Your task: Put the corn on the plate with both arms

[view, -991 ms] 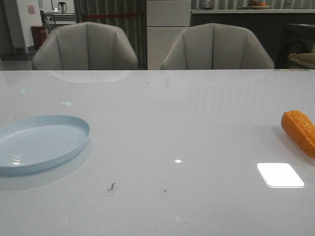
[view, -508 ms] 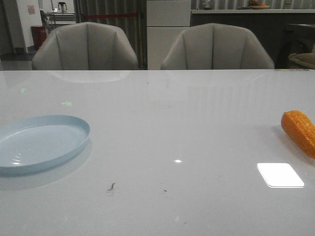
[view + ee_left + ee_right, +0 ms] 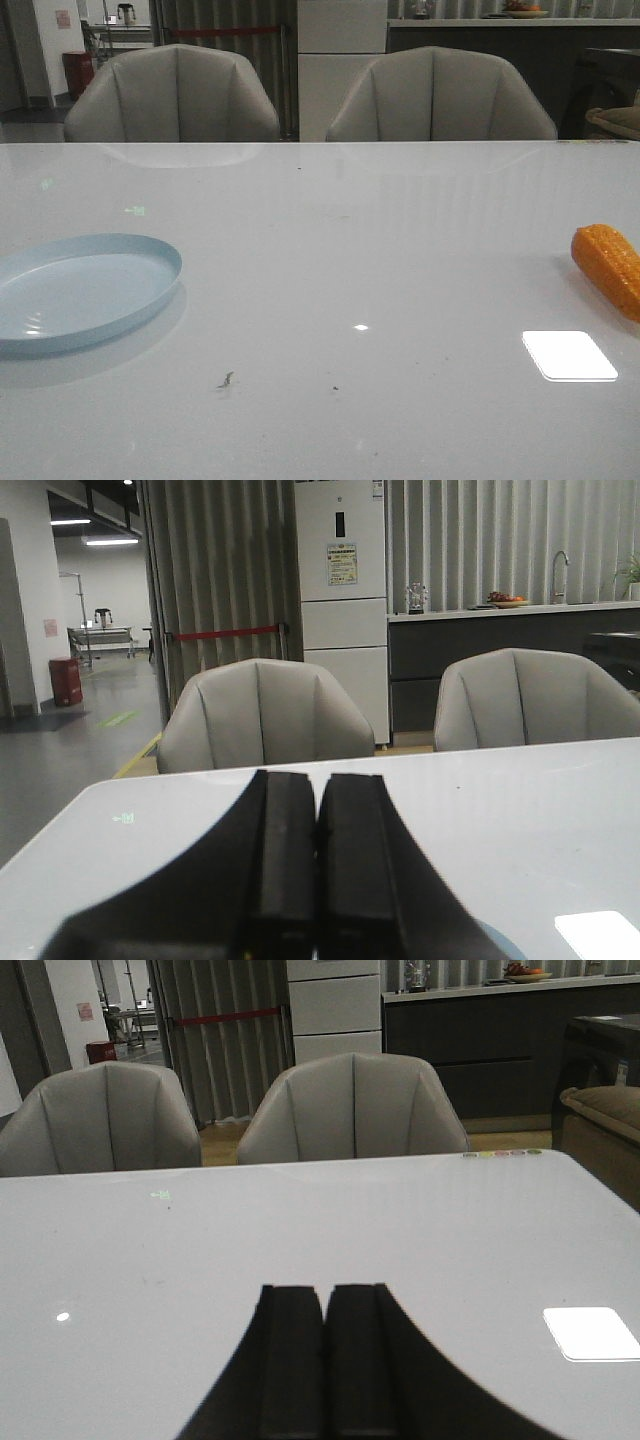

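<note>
Two grey chairs [image 3: 172, 95] behind a glossy white table [image 3: 380, 260]

The plate [image 3: 80, 290] lies on the tabletop [image 3: 340, 260] at the 9 o'clock edge of the front view, partly cut off by the frame. The corn [image 3: 608, 268] lies on the tabletop at the 3 o'clock edge, also cut by the frame, well apart from the plate. Between them, toward 6 o'clock, sit two small specks [image 3: 226, 380]. Behind the tabletop, at 11 o'clock and 1 o'clock, stand two chairs [image 3: 172, 95] side by side. Behind the chairs, at 12 o'clock, stands a tall cabinet unit [image 3: 342, 60], with a counter [image 3: 500, 25] to its right.
</note>
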{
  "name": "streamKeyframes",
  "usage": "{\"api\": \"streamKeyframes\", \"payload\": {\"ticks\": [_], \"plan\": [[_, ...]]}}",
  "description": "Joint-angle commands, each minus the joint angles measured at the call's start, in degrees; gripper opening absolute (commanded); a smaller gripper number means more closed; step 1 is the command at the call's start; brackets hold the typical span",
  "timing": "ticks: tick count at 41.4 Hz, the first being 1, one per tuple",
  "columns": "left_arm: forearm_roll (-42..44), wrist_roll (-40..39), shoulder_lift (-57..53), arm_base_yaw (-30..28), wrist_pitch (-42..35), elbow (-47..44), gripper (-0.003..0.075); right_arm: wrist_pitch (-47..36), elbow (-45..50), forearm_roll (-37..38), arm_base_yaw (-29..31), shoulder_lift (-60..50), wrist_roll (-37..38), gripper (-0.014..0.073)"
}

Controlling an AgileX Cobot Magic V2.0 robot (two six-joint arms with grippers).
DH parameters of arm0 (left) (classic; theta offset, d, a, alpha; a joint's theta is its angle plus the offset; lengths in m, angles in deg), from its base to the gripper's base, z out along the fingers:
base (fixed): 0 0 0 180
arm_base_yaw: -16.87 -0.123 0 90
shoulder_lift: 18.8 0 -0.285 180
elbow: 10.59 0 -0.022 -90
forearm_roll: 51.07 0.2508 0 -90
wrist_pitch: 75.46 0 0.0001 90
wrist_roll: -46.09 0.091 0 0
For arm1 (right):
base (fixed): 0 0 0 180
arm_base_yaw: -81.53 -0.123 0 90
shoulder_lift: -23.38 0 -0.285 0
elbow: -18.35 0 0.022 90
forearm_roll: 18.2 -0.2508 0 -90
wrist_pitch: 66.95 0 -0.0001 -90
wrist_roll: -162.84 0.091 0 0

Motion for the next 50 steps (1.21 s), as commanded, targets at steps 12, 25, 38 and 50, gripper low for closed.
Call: {"api": "streamKeyframes", "payload": {"ticks": [12,25,38,50], "plan": [[0.5,-0.7,19.8,0.2,-3.1,16.1,0.0094,-4.3,-16.6,-0.3,0.4,22.7,-0.1,0.0050],[0.5,-0.7,44.6,0.2,-3.1,25.2,0.0094,-10.1,-18.6,-0.3,0.4,39.4,-0.1,0.0052],[0.2,-0.7,57.6,0.2,-3.1,26.9,0.0320,-9.2,-18.6,-0.3,0.4,47.7,-0.1,0.0412],[-12.8,-0.7,64.3,-0.6,-0.4,28.3,0.0468,-9.3,-18.6,-0.3,0.4,50.8,-0.1,0.0489]]}}
